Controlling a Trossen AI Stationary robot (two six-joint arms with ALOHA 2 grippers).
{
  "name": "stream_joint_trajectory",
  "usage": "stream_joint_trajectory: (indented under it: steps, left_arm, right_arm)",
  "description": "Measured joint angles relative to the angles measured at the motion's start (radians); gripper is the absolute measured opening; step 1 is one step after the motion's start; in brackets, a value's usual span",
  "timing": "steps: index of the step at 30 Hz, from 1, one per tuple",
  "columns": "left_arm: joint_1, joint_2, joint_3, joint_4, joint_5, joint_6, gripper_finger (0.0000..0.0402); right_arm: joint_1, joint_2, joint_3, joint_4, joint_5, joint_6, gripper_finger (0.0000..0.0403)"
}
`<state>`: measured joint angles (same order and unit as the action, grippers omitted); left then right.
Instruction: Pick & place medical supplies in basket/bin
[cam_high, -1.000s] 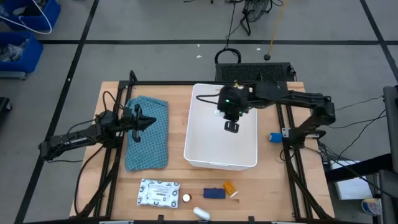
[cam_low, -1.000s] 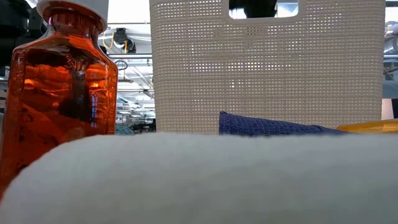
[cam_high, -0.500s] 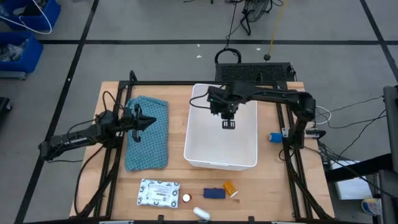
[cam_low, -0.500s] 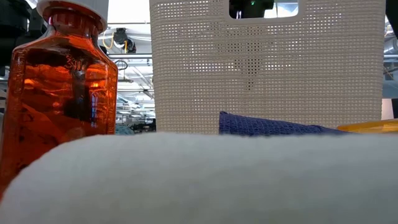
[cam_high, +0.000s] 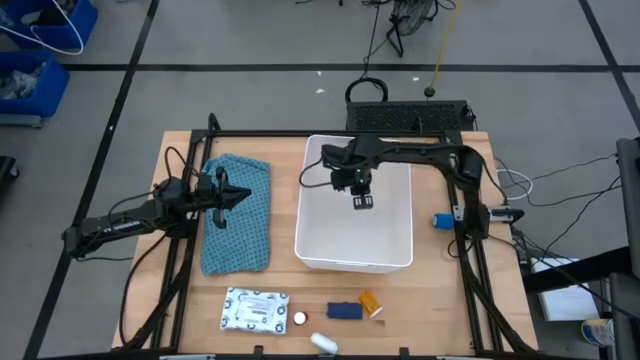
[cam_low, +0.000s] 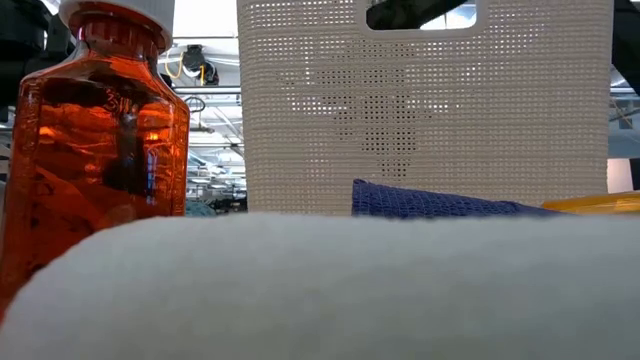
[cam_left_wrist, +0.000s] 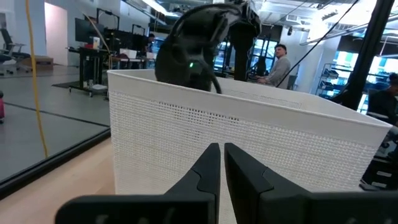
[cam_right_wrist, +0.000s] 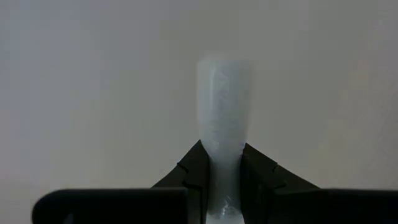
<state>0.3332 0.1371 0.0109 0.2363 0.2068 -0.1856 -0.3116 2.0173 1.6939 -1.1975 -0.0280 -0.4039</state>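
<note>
One white tube is pinched in the right tool, hanging inside the bin, which looks bare under it. Left tool is pressed together, idle over the cloth. Packet, orange bottle and blue piece lie well clear, unpicked.

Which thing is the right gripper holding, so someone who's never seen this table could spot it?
Find the big white bin mid-table; the right gripper hangs over its inside. Between the fingers is a small white tube, pale and round-ended. The other supplies lie outside the bin at the table's near edge.
</note>
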Motion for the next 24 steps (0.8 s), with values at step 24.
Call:
stream_joint_trajectory:
  steps: [24]
  left_arm:
    - [0.000,0.000,0.000,-0.009,0.002,0.000,0.0026]
  right_arm:
    - [0.009,-0.006,-0.279,0.225,-0.030,0.078,0.0045]
